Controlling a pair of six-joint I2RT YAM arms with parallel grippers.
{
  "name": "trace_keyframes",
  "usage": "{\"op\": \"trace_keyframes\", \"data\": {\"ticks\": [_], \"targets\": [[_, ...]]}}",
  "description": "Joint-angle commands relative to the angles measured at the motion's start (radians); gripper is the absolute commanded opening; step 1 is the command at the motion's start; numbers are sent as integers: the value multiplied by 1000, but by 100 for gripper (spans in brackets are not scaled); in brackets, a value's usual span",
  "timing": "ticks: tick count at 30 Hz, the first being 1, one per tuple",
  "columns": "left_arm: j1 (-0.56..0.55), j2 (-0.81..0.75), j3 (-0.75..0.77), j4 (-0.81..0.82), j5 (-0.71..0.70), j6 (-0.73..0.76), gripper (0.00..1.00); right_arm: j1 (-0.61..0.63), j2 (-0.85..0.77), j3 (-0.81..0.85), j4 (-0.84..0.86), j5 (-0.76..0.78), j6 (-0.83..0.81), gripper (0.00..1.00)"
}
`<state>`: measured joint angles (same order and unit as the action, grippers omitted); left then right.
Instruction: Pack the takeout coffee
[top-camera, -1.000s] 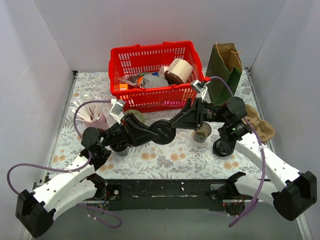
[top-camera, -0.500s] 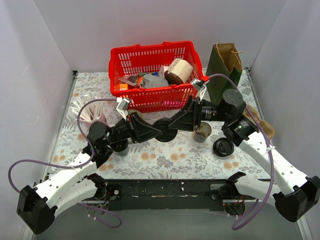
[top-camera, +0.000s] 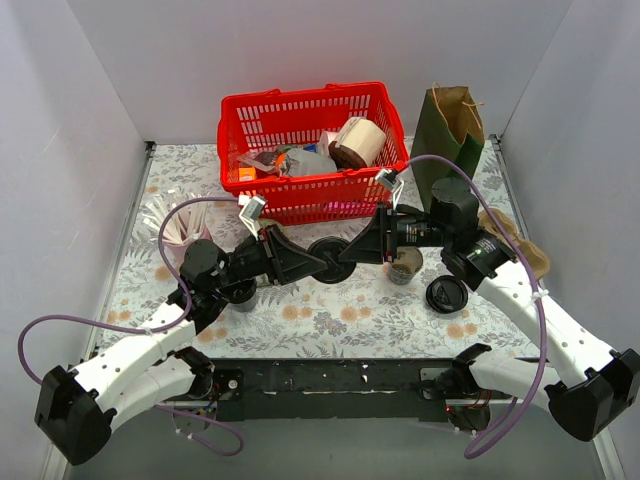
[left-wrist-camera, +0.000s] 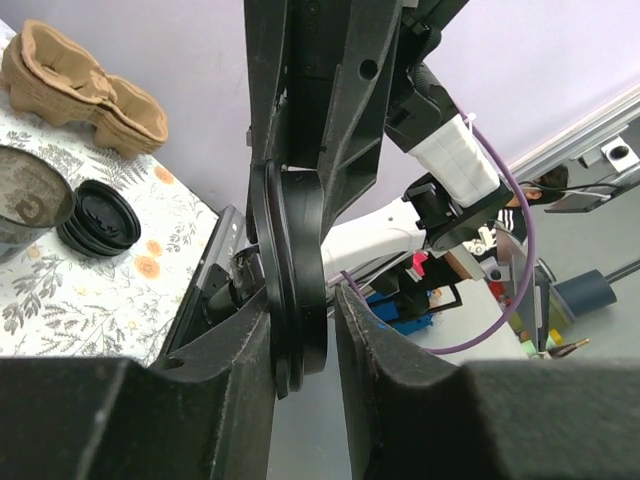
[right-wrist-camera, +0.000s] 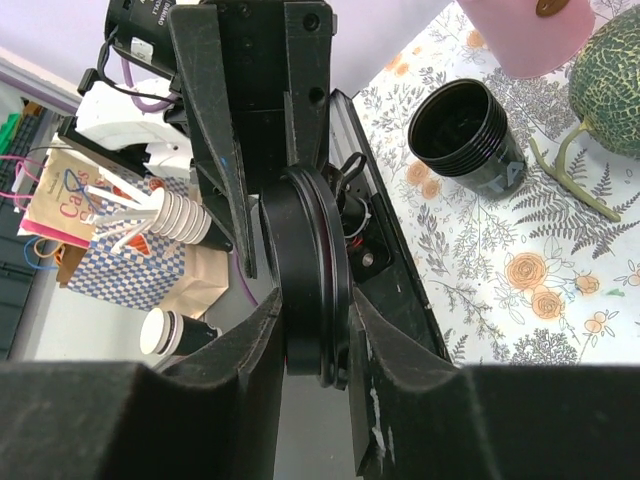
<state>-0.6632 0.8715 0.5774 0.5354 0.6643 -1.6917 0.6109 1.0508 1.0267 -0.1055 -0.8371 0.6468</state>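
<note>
White walls (top-camera: 100, 80) close in a table (top-camera: 330, 325) covered with a floral cloth. A red basket (top-camera: 300, 200) of groceries stands at 12 o'clock and a green paper bag (top-camera: 450, 140) at 1 o'clock. A tan cardboard cup tray (top-camera: 525, 250) sits at 3 o'clock and a pink pot of straws (top-camera: 190, 232) at 9 o'clock.

Near the middle of the table, the black sip lid (top-camera: 330, 248) hangs in the air between the two arms. It is tilted. Its flat faces look up to the front and down to the back, so its short axis is slanted, and the rim side seems to face the cloth.

The left gripper (left-wrist-camera: 303, 315) reaches in from 8 o'clock, jaws narrow, one finger pressed on each face of the lid. The right gripper (right-wrist-camera: 315, 310) comes from 3 o'clock and pinches the opposite edge the same way, so both hold the one lid.

The black cup (right-wrist-camera: 468, 135) has no lid on it. It stands on the cloth at 8 o'clock from the lid, just beside the left arm. Its long axis is upright and its open mouth points up.

A dark printed cup (top-camera: 405, 266) stands at 4 o'clock from the lid, under the right wrist. A spare black lid (top-camera: 446, 295) lies flat just beyond it.
</note>
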Motion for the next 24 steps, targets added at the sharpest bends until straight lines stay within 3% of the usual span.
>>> {"op": "trace_keyframes", "data": {"ticks": [1, 4, 5, 8, 12, 18, 22, 24], "targets": [[-3, -2, 38, -18, -11, 23, 32, 3, -11, 26, 27, -5, 0, 32], [-1, -8, 42, -44, -23, 38, 54, 1, -18, 13, 56, -2, 11, 30], [-1, -11, 42, -64, -29, 43, 74, 0, -20, 13, 56, 13, 13, 30], [-3, -22, 50, -129, -77, 72, 96, -20, -37, 9, 52, 44, 16, 29], [-3, -26, 78, -273, -169, 125, 98, -100, -61, -7, 15, 72, 14, 27], [-3, 93, 171, -567, -394, 208, 98, -333, -144, -66, -80, 76, -54, 27], [-6, 254, 226, -578, -417, 207, 98, -517, -205, -102, -161, 93, -120, 27], [-19, 371, 269, -578, -420, 211, 98, -552, -228, -105, -213, 131, -148, 27]]}}
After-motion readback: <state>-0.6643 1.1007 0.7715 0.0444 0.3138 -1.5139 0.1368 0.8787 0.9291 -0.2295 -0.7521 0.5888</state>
